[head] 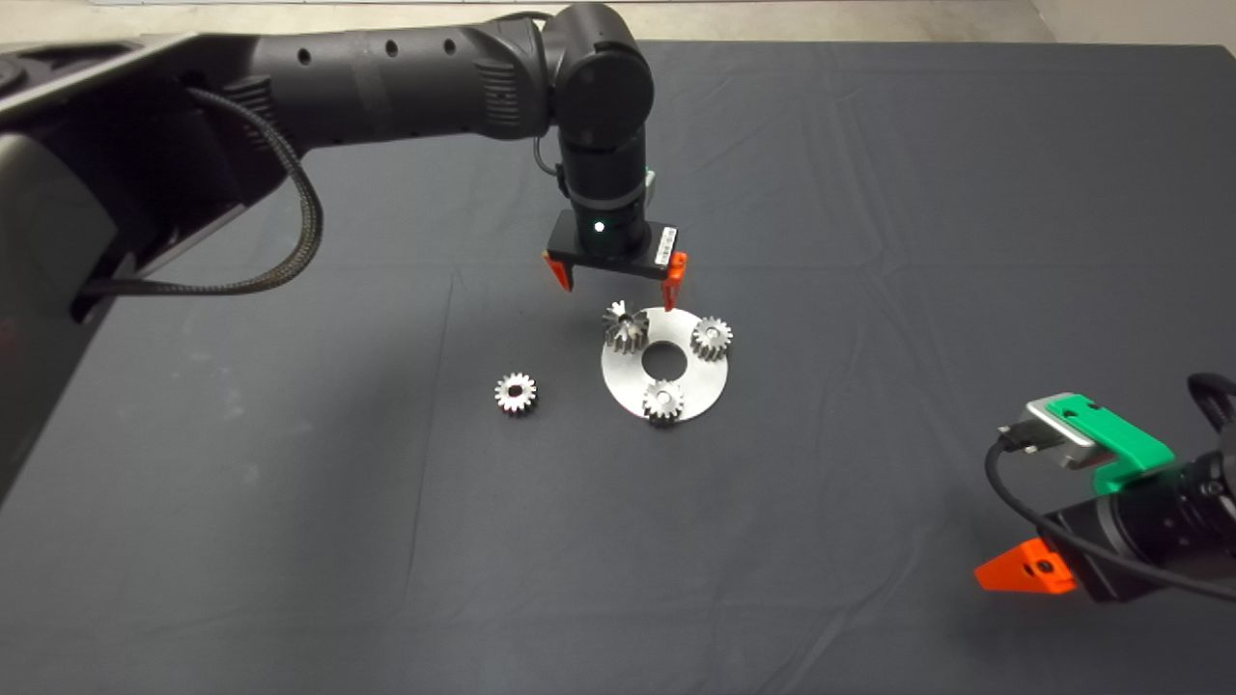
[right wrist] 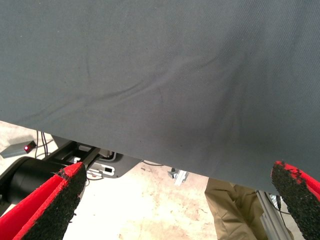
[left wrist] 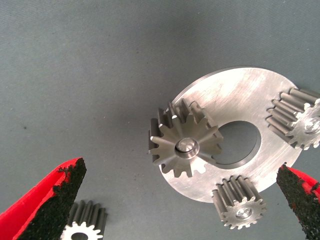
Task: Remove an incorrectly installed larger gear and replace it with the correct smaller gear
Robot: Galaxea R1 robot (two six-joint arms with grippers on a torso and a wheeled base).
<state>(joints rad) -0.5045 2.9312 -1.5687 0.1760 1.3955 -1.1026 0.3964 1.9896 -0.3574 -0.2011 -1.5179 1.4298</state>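
Black arms, braided cable, black-bodied, red-fingered tools (head: 618, 275).

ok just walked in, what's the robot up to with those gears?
The left gripper hangs open above the round metal plate, over the larger gear, which sits on its pin beside two small gears. Nothing is gripped yet. The smaller gear lies loose on the mat to the plate's left. The right gripper waits open at the lower right edge.

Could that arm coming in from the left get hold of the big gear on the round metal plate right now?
Probably yes. The left end effector hangs open just above the larger gear, which sits tilted on its pin at the plate's edge. Nothing lies between them, and the neighbouring gears stand apart.
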